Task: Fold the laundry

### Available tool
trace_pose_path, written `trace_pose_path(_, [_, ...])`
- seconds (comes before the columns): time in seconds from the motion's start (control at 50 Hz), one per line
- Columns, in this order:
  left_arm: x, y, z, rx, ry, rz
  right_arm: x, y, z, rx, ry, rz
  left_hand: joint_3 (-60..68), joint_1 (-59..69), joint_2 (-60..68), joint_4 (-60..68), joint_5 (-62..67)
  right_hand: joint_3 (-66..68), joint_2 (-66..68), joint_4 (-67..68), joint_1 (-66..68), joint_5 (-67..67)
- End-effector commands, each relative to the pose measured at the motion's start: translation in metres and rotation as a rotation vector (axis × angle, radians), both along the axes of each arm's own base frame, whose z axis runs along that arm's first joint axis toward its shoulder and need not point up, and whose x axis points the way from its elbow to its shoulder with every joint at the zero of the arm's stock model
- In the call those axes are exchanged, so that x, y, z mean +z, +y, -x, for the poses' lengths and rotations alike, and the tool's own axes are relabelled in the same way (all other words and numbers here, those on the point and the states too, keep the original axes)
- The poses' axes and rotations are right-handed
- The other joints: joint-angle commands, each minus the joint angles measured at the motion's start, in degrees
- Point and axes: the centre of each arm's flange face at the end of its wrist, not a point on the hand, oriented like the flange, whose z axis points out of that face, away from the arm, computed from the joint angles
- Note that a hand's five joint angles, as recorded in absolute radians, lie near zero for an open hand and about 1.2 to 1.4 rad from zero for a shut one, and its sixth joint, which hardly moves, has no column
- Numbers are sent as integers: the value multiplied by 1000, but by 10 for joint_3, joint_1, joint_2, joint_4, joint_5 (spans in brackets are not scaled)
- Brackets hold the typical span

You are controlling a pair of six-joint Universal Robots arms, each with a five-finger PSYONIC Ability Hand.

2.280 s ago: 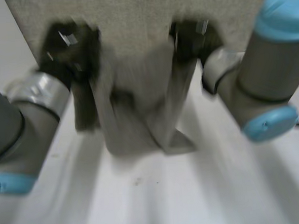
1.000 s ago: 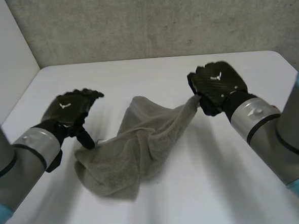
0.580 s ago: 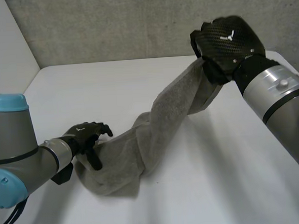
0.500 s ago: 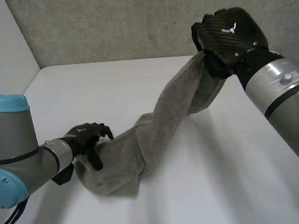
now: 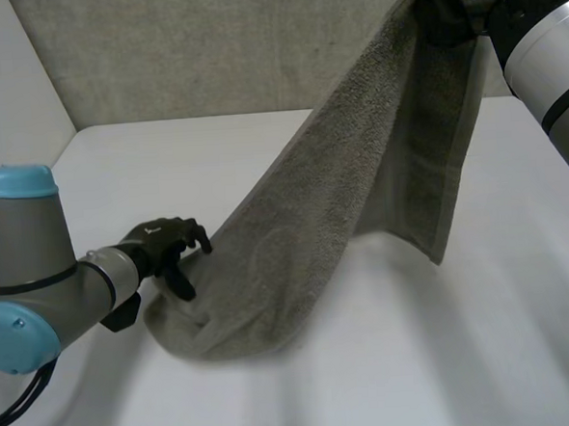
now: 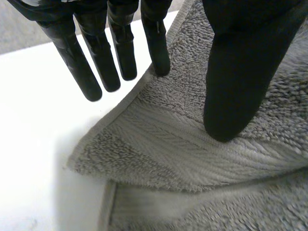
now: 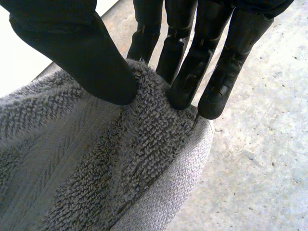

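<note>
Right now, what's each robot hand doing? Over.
Right robot hand pinching towel, raised high. Left robot hand open, pressing towel's low end on table. Nothing in the way.

left arm (image 5: pixel 26 258): matte grey tube joints, light-blue round caps, silver wrist cuff. left hand (image 5: pixel 161 245): black, small white logo on the back, slim cylindrical fingers, thick rounded thumb. right arm (image 5: pixel 550 52): silver wrist section with a thin black ring. right hand (image 5: pixel 455 5): same black, segmented fingers.
</note>
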Motion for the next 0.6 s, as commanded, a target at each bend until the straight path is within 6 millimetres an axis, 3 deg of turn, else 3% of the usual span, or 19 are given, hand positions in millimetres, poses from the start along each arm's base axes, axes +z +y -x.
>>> trace_pose_path(0.02, [30, 5, 0, 2, 36, 73, -1, 6, 3, 4, 13, -26, -91, -93, -90, -92, -92, 120, 124, 116, 242, 138])
trace_pose_path(0.14, [46, 14, 3, 13, 107, 83, 1, 13, 4, 11, 10, -26, -116, -118, -116, -117, -118, 120, 124, 116, 242, 138])
trace_pose_path(0.28, [46, 11, 12, 12, 169, 85, 18, 24, 8, 16, -12, 21, -190, -192, -190, -191, -192, 120, 124, 116, 242, 138])
trace_pose_path(0.42, [26, 6, 36, -42, 185, 65, 30, 33, 12, 17, -29, 57, -190, -193, -190, -191, -192, 120, 124, 116, 242, 138])
trace_pose_path(0.46, [11, 2, 45, -57, 175, 38, 32, 34, 13, 16, -33, 62, -184, -186, -183, -185, -185, 120, 124, 116, 242, 138])
trace_pose_path(0.56, [-3, 0, 51, -69, 166, 12, 36, 36, 14, 13, -34, 76, -172, -174, -171, -173, -173, 120, 124, 116, 242, 138])
trace_pose_path(0.58, [-8, 0, 53, -72, 161, 3, 36, 36, 14, 13, -34, 76, -142, -144, -141, -143, -143, 120, 124, 116, 242, 138])
trace_pose_path(0.6, [-12, -2, 53, -74, 153, 2, 35, 35, 15, 10, -31, 73, 33, 31, 34, 32, 32, 120, 124, 116, 242, 138])
